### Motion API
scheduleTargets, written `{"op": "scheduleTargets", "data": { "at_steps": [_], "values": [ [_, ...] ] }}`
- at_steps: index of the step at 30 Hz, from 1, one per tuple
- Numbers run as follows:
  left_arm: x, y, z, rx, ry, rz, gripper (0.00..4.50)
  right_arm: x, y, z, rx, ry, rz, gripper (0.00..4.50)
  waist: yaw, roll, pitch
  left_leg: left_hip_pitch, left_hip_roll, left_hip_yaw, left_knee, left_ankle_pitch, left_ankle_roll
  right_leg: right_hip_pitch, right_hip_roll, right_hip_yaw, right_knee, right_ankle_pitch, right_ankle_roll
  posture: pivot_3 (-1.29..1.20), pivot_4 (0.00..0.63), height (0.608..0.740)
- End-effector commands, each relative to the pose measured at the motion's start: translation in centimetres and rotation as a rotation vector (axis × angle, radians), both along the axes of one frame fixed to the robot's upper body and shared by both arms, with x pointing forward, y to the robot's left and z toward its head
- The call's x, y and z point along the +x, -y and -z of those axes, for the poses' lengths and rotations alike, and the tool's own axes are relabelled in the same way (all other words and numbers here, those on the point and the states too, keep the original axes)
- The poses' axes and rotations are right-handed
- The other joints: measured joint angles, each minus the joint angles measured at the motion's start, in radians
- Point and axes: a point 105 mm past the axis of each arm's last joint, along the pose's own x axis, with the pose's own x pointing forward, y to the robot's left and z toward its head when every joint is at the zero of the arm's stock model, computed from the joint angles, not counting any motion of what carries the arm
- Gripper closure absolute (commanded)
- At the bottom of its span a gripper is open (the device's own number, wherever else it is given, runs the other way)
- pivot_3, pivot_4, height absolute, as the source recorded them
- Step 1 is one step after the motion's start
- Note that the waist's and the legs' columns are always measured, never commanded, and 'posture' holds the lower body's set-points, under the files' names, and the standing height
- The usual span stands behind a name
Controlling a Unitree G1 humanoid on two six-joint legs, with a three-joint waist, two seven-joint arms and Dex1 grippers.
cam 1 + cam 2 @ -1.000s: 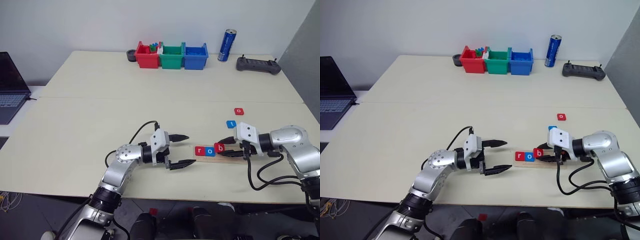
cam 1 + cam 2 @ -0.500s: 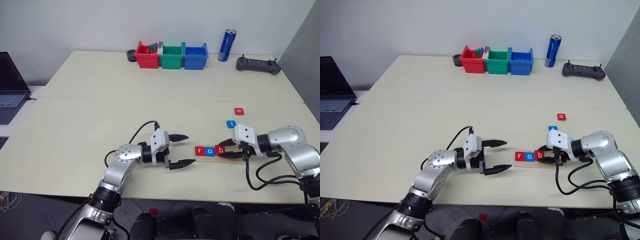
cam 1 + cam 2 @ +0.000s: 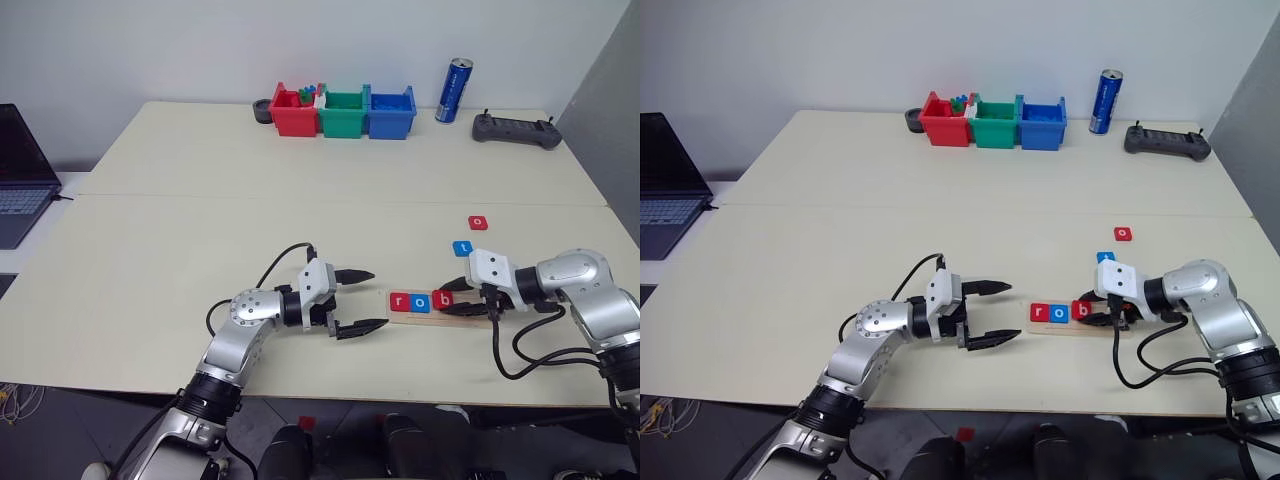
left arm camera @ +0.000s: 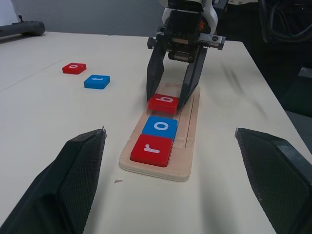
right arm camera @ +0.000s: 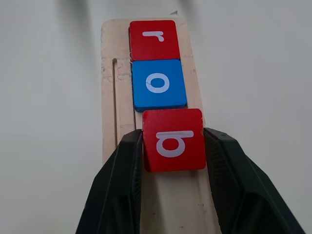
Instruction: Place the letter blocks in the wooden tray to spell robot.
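The wooden tray (image 4: 190, 121) lies near the table's front edge. A red r block (image 4: 152, 148) and a blue o block (image 4: 161, 127) sit in it side by side. Beside them is a red b block (image 5: 173, 139), tilted a little off square, with my right gripper (image 3: 446, 298) shut on its two sides. My left gripper (image 3: 378, 298) hovers open just left of the tray's end, with nothing between its fingers. A blue t block (image 3: 462, 247) and a red o block (image 3: 478, 222) lie loose on the table behind the tray.
Red (image 3: 293, 113), green (image 3: 344, 113) and blue (image 3: 391, 113) plastic bins stand at the far edge. A blue can (image 3: 454, 91) and a black controller (image 3: 516, 130) are to their right. A laptop (image 3: 20, 175) sits at the far left.
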Motion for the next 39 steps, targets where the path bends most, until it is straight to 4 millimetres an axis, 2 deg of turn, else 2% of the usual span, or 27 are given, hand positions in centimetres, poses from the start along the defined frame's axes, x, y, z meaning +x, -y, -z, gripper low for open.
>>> {"op": "scheduleTargets", "data": {
  "at_steps": [1,13,14,20,21,28,31,39],
  "values": [
    [0.1,-0.1,-1.1,-0.022,0.046,0.002,0.00,0.2,-0.1,-1.1,-0.009,0.037,-0.026,3.04,0.000,0.000,0.000,0.000,0.000,0.000,0.000,0.000,0.000,0.000,0.000,0.000,0.000,0.000,0.000,0.00,0.150,0.740],
    [0.2,0.1,-1.3,-0.023,0.053,0.003,0.00,0.3,-0.1,-1.2,-0.016,0.030,-0.029,3.04,0.000,0.000,0.000,0.000,0.000,0.000,0.000,0.000,0.000,0.000,0.000,0.000,0.000,0.000,0.000,0.00,0.150,0.740],
    [0.1,0.1,-1.3,-0.023,0.053,0.003,0.00,0.3,-0.1,-1.2,-0.015,0.031,-0.030,2.31,0.000,0.000,0.000,0.000,0.000,0.000,0.000,0.000,0.000,0.000,0.000,0.000,0.000,0.000,0.000,0.00,0.150,0.740],
    [0.1,0.2,-1.4,-0.025,0.056,0.002,0.00,0.3,-0.2,-1.6,-0.010,0.036,-0.034,0.20,0.000,0.000,0.000,0.000,0.000,0.000,0.000,0.000,0.000,0.000,0.000,0.000,0.000,0.000,0.000,0.00,0.150,0.740],
    [0.1,0.2,-1.4,-0.026,0.056,0.002,0.00,0.3,-0.2,-1.6,-0.010,0.037,-0.035,0.10,0.000,0.000,0.000,0.000,0.000,0.000,0.000,0.000,0.000,0.000,0.000,0.000,0.000,0.000,0.000,0.00,0.150,0.740],
    [0.1,0.2,-1.5,-0.027,0.058,0.006,0.00,1.1,-0.5,-2.5,0.031,0.065,0.007,0.10,0.000,0.000,0.000,0.000,0.000,0.000,0.000,0.000,0.000,0.000,0.000,0.000,0.000,0.000,0.000,0.00,0.150,0.740],
    [0.1,0.2,-1.5,-0.025,0.059,0.007,0.00,1.5,-0.4,-2.9,0.051,0.077,0.025,0.73,0.000,0.000,0.000,0.000,0.000,0.000,0.000,0.000,0.000,0.000,0.000,0.000,0.000,0.000,0.000,0.00,0.150,0.740],
    [0.1,0.2,-1.6,-0.023,0.059,0.009,0.00,2.4,-0.2,-3.1,0.061,0.120,0.047,3.61,-0.001,0.000,0.000,0.000,0.000,0.000,0.000,0.000,0.000,0.000,0.000,0.000,0.000,0.000,0.000,0.00,0.150,0.740]
  ]
}}
